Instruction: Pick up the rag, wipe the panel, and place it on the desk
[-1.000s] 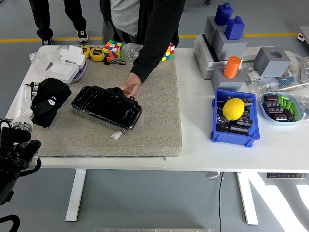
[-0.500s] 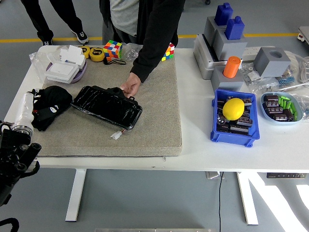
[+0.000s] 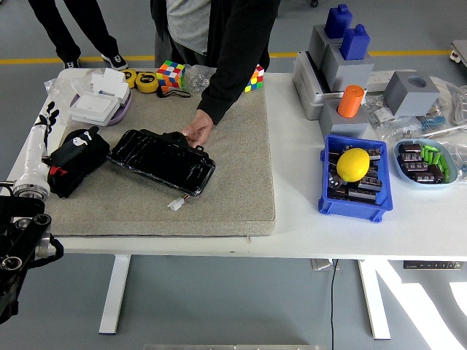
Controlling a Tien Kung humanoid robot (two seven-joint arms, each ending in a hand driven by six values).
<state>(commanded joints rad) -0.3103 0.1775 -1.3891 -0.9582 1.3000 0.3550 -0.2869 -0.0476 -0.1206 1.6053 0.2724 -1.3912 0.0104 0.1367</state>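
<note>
- left hand (image 3: pixel 48 117) near the table's left edge, fingers spread wide, holding nothing
- black rag (image 3: pixel 74 159) bunched on the beige mat (image 3: pixel 233 189), touching the panel (image 3: pixel 162 160)
- person's hand (image 3: pixel 196 132) steadies the panel
- blue bin (image 3: pixel 354 200) sits toward the right edge; grey floor all around

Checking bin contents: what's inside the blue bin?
In the blue bin: a yellow lemon-like object on top of dark rectangular parts. Whatever lies beneath those is covered.

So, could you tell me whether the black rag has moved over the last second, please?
Yes. The black rag has been turned over roughly in place on the mat, and lies against the panel's left end.
</note>
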